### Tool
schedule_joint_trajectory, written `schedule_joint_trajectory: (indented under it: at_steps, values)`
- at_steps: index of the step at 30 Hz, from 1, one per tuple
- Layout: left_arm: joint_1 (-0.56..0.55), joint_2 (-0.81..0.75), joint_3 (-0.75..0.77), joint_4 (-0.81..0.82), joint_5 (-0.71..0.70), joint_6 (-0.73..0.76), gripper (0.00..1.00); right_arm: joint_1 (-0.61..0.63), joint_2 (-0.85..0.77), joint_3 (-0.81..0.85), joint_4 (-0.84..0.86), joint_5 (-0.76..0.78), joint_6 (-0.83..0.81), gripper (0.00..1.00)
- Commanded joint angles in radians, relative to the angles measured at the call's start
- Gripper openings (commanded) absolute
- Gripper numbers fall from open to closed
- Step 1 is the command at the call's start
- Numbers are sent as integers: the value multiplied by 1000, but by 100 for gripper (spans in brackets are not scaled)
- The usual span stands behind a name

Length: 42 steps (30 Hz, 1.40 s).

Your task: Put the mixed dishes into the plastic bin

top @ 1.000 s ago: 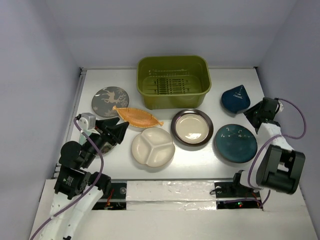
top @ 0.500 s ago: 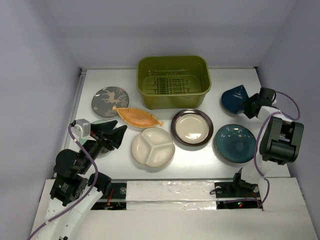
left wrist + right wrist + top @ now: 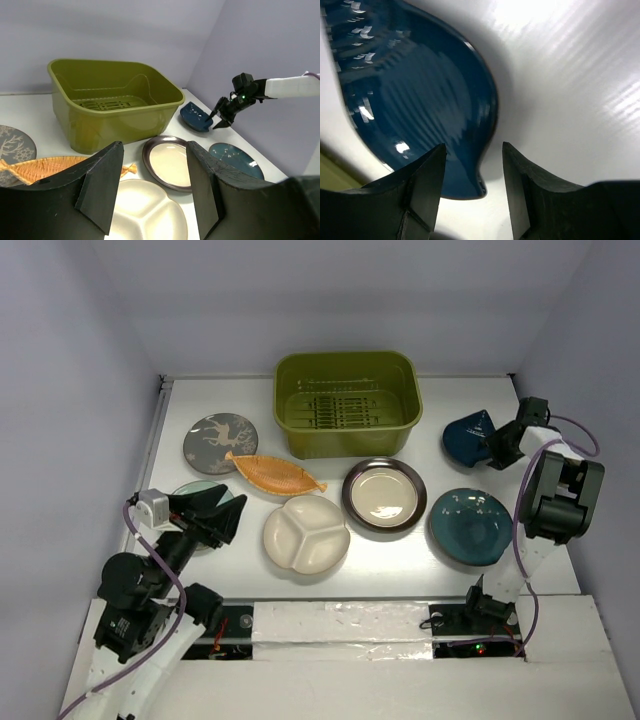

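1. The right tool (image 3: 497,452) is standing with its jaws spread, gripping nothing.
2. The dark blue triangular plate (image 3: 410,100) is lying on the tabletop (image 3: 450,400), its corner rim reaching into the gap between that tool's fingers.
3. The left tool (image 3: 152,190) is hovering half spread and empty.
4. The plastic bin (image 3: 300,440) is sitting well ahead of the left tool, beyond the blue plate from the right tool.

Bin (image 3: 345,356) at 12 o'clock on surface (image 3: 400,560); deer plate (image 3: 220,443) 10, leaf dish (image 3: 275,474) between it and three-compartment plate (image 3: 306,534) at 7; rimmed plate (image 3: 384,495) before bin; triangular dish (image 3: 468,438) 2; round plate (image 3: 470,525) 4
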Motion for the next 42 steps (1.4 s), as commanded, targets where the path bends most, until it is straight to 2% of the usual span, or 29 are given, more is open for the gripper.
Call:
schedule_joint_trajectory:
  at_steps: [1, 7, 12, 22, 23, 25, 26, 27, 28, 36, 42]
  values:
    - [-4, -24, 36, 28, -23, 7, 50, 5, 36, 88, -182, 54, -1, 54]
    - [-14, -33, 39, 32, -33, 6, 51, 38, 73, 147, -275, 137, -4, 53]
    - [-23, -38, 41, 30, -39, 7, 51, 90, 157, 274, -383, 212, 10, 54]
    - [-32, -59, 47, 19, -84, 16, 52, 143, 280, 446, -516, 317, 34, 42]
    - [-32, -64, 46, 21, -87, 16, 52, 143, 280, 446, -514, 321, 37, 36]
    - [-32, -64, 46, 22, -95, 18, 52, 143, 276, 439, -506, 330, 43, 14]
    - [-32, -62, 46, 24, -95, 18, 52, 143, 274, 437, -505, 332, 45, 13]
    - [-32, -61, 46, 25, -96, 19, 52, 143, 273, 434, -500, 330, 45, 4]
    - [-32, -59, 47, 25, -95, 19, 52, 143, 267, 428, -491, 327, 45, 0]
    - [-41, -46, 42, 18, -95, 21, 52, 143, 98, 239, -250, 304, 48, 0]
    - [-41, -32, 39, 15, -87, 16, 52, 143, -161, 101, -42, 323, -9, 0]
